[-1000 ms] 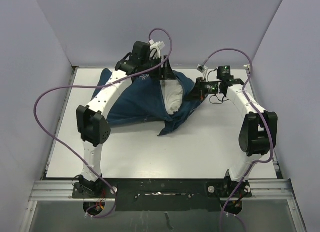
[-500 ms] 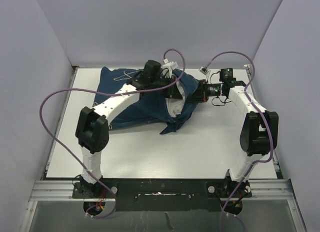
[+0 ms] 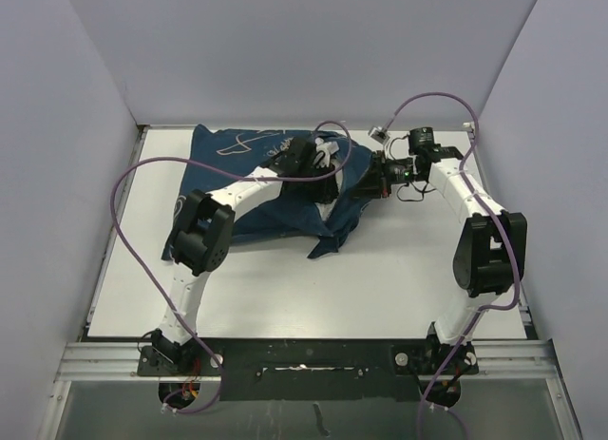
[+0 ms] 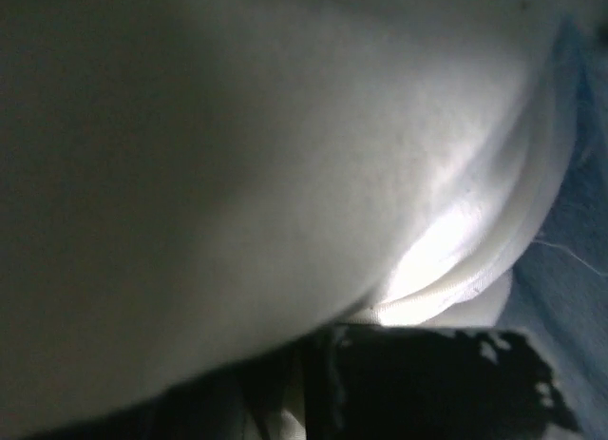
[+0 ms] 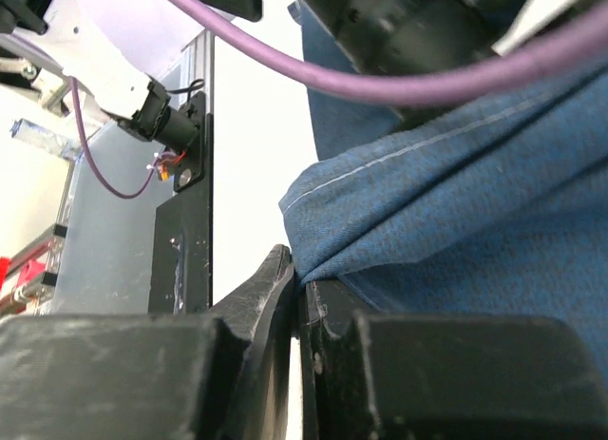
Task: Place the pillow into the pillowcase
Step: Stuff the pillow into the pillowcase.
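Two arms reach from the near edge across the table (image 3: 399, 269). One pillowcase (image 3: 242, 155) lies far-left with one pillow (image 3: 328, 209) inside it, white showing at the mouth facing right. Left gripper (image 3: 321, 177) sits in that mouth, jaws closed, against the pillow; I can't tell if it pinches any. Right gripper (image 3: 373, 174) clamps the pillowcase's rim tight.

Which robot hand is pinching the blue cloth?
The right gripper: its jaws clamp the pillowcase hem. The left gripper is pressed against the white pillow instead.
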Controlling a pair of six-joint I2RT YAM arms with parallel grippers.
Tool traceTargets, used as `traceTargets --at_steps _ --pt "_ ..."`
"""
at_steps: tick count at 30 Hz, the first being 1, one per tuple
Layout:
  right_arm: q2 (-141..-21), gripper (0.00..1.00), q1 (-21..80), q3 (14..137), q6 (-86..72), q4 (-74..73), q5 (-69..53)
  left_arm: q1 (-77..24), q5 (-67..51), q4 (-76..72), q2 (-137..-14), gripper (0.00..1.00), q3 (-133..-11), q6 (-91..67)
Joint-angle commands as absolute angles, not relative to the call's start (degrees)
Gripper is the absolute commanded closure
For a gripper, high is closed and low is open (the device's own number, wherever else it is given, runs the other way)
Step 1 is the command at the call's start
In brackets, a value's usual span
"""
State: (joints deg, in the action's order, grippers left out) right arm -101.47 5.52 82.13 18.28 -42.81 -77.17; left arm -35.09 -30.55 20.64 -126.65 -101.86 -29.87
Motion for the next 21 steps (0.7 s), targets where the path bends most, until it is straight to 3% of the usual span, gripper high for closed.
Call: traceTargets --at_steps 1,3,7,10,14,18,21 --pt "-98.38 0.97 11.43 94.23 17.02 -47.47 -92.68 -33.29 -29.20 7.36 -126.31 0.90 -96.23 -32.82" --pt "-101.34 0.96 12.21 98.62 9.06 -42.66 -87.79 -33.69 -29.96 2.23 -124.01 0.84 -92.92 -33.18" --pt "-105.48 0.96 9.64 96.15 -12.59 -26.91 -72.53 -33.19 -23.57 -1.39 -115.07 0.65 -85.95 -29.98" --pt "-107.54 0.96 7.76 93.88 -12.32 -30.84 -60.40 -30.47 -21.50 -6.42 -107.68 0.54 -80.84 -31.86" --pt "-106.86 0.95 7.20 89.61 -15.40 -27.86 -58.30 -27.30 -21.69 -6.28 -99.81 0.38 -78.62 -31.82" --pt "-106.77 0.95 8.37 87.98 -16.69 -25.53 -59.57 -27.07 -20.96 3.66 -95.89 0.40 -82.01 -21.08" --pt "-106.28 0.95 8.83 87.31 -16.88 -23.94 -62.27 -27.07 -21.60 5.49 -94.51 0.52 -81.51 -16.85"
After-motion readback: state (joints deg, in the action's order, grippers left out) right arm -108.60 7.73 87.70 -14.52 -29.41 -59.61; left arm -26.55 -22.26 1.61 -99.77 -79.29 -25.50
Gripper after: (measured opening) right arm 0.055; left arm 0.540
